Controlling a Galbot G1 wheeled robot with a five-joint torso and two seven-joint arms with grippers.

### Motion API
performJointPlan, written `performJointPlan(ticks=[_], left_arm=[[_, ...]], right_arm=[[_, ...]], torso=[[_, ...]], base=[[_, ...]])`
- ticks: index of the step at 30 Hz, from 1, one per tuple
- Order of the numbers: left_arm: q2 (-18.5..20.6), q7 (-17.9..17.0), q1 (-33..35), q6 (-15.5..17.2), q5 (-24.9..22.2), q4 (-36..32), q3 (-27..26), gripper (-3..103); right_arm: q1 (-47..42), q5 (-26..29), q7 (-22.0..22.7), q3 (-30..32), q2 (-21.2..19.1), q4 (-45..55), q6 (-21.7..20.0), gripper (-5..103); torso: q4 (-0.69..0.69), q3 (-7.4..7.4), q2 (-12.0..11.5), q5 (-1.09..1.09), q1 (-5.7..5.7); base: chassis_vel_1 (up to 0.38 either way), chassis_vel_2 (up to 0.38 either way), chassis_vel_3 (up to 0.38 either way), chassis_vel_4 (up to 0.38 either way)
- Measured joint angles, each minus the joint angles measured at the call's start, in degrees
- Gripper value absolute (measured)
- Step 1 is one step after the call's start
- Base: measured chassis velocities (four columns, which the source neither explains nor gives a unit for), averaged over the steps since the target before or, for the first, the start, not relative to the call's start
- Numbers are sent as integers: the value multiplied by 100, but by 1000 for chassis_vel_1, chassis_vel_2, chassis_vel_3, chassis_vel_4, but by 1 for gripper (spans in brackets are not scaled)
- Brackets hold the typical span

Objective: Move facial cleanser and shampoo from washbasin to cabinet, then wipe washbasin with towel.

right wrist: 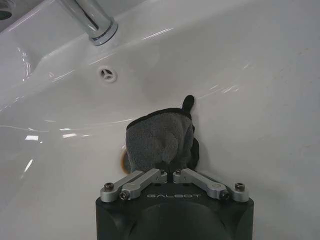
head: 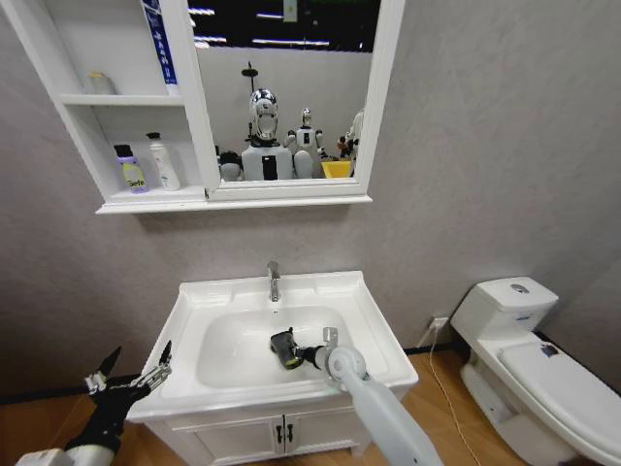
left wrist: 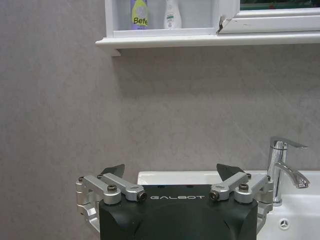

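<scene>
Both bottles (head: 147,163) sit in the cabinet (head: 146,199); right tool (right wrist: 167,172) pinches the towel (right wrist: 159,140) inside the washbasin (head: 364,301), wiping underway; left tool (left wrist: 171,176) spread, idle near-left

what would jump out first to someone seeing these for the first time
The right gripper is down in the bowl of the washbasin, shut on a dark grey towel pressed near the drain. Above, two bottles stand in the cabinet beside the mirror. The left gripper hangs open off the basin's left edge.
</scene>
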Motion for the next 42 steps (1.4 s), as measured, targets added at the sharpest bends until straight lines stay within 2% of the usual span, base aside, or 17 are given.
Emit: performJointPlan(ticks=[4, 9, 26, 33, 38, 42], left_arm=[[0, 0, 0, 0, 0, 0, 0, 100], [0, 0, 0, 0, 0, 0, 0, 100], [0, 0, 0, 0, 0, 0, 0, 100], [0, 0, 0, 0, 0, 0, 0, 100], [0, 0, 0, 0, 0, 0, 0, 100], [0, 0, 0, 0, 0, 0, 0, 100]], right_arm=[[-101, -70, -17, 133, -59, 126, 0, 0], [-64, -158, -360, 123, 10, -47, 0, 0], [711, -150, -1275, -681, 645, -964, 0, 0], [724, -201, -1160, -694, 696, -1111, 0, 0], [678, -127, -750, -580, 597, -1087, 0, 0], [630, -90, -627, -454, 568, -1100, 2, 0]], torso=[[0, 0, 0, -1, 0], [0, 0, 0, 0, 0], [1, 0, 0, -1, 0], [1, 0, 0, 0, 0], [0, 0, 0, 0, 0], [1, 0, 0, 0, 0]], base=[[0, 0, 0, 0], [0, 0, 0, 0], [0, 0, 0, 0], [0, 0, 0, 0], [0, 0, 0, 0], [0, 0, 0, 0]])
